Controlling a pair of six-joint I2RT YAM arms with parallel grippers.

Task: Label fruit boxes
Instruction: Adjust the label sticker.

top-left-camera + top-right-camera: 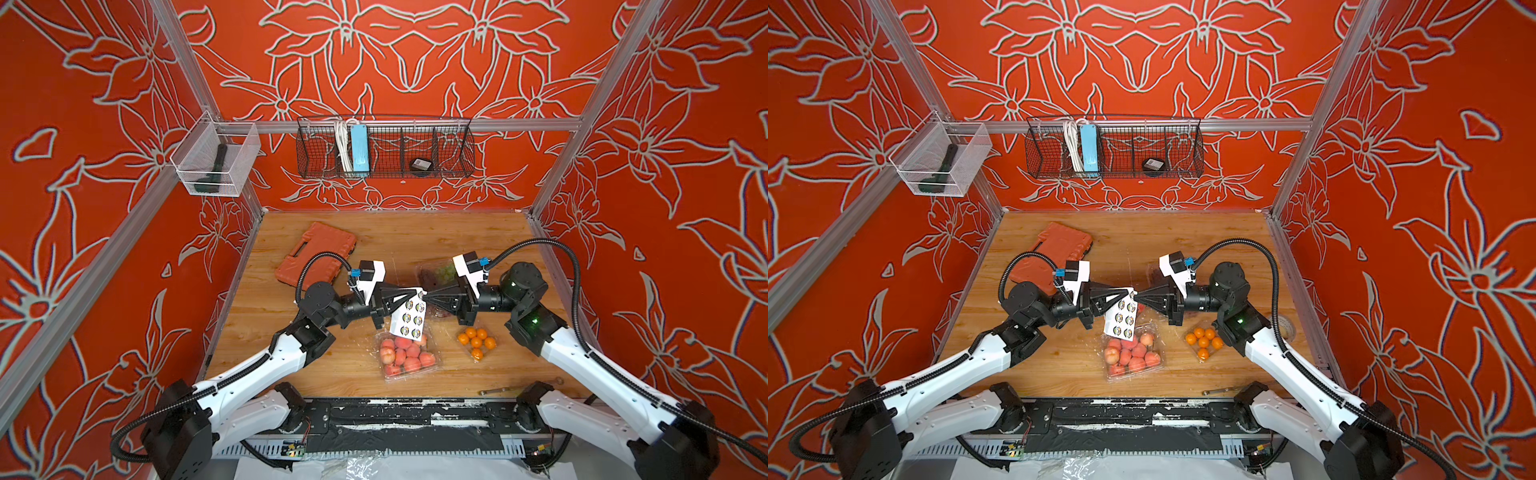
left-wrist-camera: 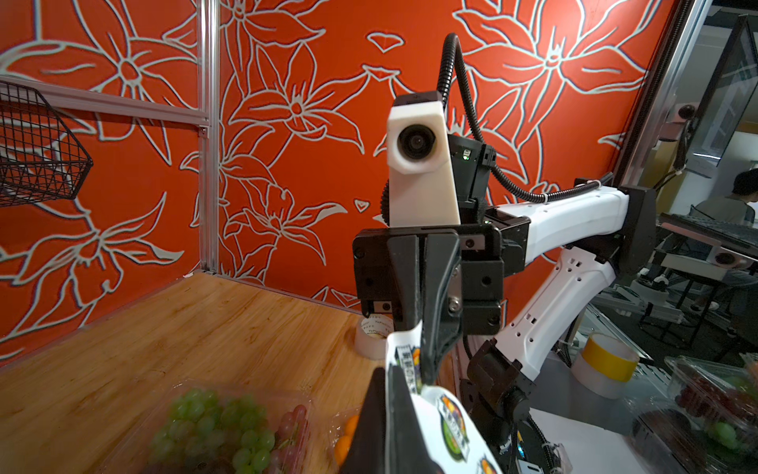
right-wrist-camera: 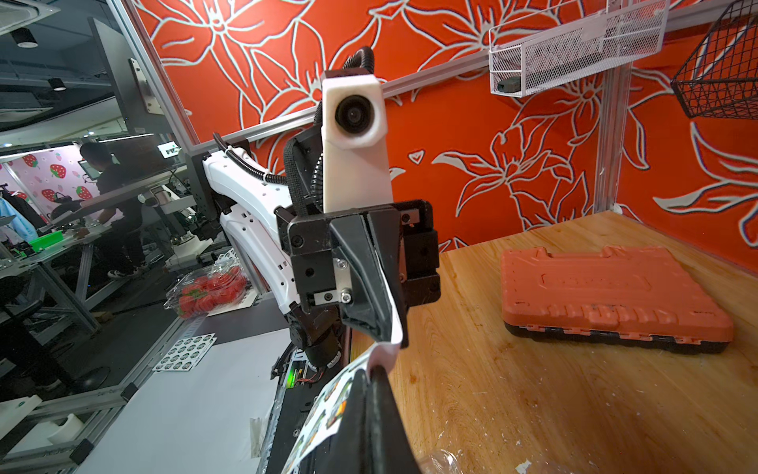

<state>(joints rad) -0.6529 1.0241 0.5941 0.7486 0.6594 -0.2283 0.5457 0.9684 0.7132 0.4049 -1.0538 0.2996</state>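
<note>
Tool case [image 1: 316,253], orange, lies well behind and to the left of the sticker sheet [image 1: 409,318], clear of the work. Left gripper [image 1: 412,296] is clamped tight on the sheet's upper left edge and holds it in the air, so it hangs free with the stickers facing up. Directly below the sheet's lower edge sits the full peach box [image 1: 409,357]; we judge it the likely box to be labelled next.

Right gripper [image 1: 428,297] meets the sheet's upper right corner, nose to nose with the left, jaws closed on it. Sticker edge or backing, we cannot tell. We read this as a peel, with one arm anchoring.

Grape box [image 1: 442,272] lies just behind and right of the sheet, partly under the right gripper. Orange box [image 1: 477,343] sits near the sheet, on its right. We cannot make out the fourth box.
</note>
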